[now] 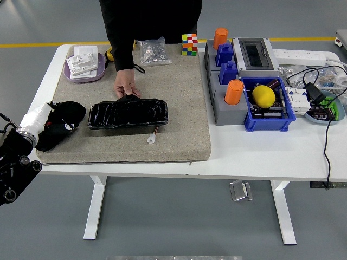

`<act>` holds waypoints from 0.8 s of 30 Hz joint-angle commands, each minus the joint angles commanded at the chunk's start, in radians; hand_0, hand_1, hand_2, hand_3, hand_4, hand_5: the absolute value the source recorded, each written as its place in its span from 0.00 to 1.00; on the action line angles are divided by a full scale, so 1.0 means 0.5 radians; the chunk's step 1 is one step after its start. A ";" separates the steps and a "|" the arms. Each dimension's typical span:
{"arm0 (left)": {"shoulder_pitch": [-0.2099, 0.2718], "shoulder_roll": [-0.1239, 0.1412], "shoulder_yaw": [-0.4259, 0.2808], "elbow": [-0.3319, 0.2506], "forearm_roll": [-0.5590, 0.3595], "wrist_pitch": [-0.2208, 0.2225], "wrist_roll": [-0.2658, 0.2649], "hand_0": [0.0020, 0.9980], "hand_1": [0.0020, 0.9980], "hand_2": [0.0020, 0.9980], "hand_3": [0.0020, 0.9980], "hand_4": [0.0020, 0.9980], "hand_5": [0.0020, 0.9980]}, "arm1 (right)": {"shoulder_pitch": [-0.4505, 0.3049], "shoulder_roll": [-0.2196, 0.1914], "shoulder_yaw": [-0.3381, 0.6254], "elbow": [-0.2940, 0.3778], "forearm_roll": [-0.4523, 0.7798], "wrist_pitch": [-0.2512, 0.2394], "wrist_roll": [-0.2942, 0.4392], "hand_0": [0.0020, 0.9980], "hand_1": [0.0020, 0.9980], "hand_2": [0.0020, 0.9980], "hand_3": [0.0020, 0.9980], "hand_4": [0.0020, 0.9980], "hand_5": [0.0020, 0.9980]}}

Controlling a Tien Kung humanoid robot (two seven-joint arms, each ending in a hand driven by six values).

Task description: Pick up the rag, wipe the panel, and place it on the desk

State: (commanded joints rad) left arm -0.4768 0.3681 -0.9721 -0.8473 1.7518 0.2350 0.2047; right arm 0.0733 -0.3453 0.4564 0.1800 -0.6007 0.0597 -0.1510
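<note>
Beige mat [179, 103]; left hand [51, 122] on rag [65, 115]; panel [128, 114] beside

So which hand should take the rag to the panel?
Left. The left hand is already on the black rag at the mat's left end, beside the black panel. The right arm is not in view.

Left hand [49, 120] merges with the black rag [64, 123]; its dark fingers cannot be separated from the cloth, so grip state is undetermined, and the left arm [15, 162] is cut by the left frame edge. Person [149, 24] at the far side is cropped at the top edge above the torso; one hand [126, 85] shows, fingertips hidden at the black panel's [128, 114] far rim. Contents of the clear bag [152, 51] and the grey tray at the right edge [325, 111] are too small to identify.
</note>
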 joint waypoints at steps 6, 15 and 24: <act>-0.005 -0.003 0.017 0.013 0.004 0.008 0.013 0.63 0.75 0.86 0.86 0.77 0.30 | 0.000 -0.002 0.023 0.000 -0.014 -0.001 0.000 0.73 0.58 0.67 0.58 1.00 0.42; -0.014 -0.009 0.035 0.032 0.013 0.065 0.016 0.48 0.52 0.82 0.69 0.70 0.26 | 0.001 -0.005 0.009 0.000 0.001 0.000 0.004 0.72 0.58 0.67 0.58 1.00 0.43; -0.017 -0.013 0.060 0.042 -0.033 0.116 -0.018 0.44 0.40 0.74 0.57 0.64 0.24 | 0.004 -0.006 0.018 0.000 -0.005 0.000 0.002 0.72 0.58 0.67 0.58 1.00 0.43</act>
State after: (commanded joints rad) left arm -0.4855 0.3615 -0.9420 -0.8262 1.7352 0.2930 0.1957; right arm 0.0755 -0.3481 0.4652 0.1800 -0.6031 0.0596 -0.1499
